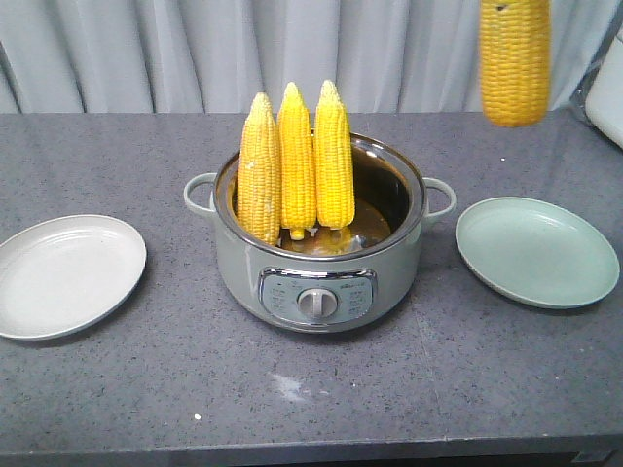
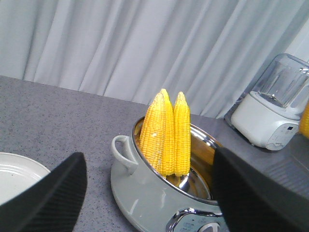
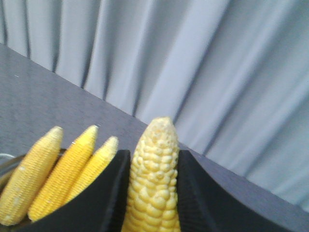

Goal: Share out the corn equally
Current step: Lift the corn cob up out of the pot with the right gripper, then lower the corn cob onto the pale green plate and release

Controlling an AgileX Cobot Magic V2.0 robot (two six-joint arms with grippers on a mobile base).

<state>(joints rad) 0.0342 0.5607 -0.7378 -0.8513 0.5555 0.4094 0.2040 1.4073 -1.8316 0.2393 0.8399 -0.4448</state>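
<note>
One cob is clenched in the jaws of the right gripper, high and well clear of the pot rim. Three cobs are stood upright in it, ahead of the spread, empty jaws of the left gripper.

I can read nothing for certain in any of my views. The control panel on the cooker carries small markings around its dial, too fine to make out. The blender base shows a small panel of marks, too blurred to read.
</note>
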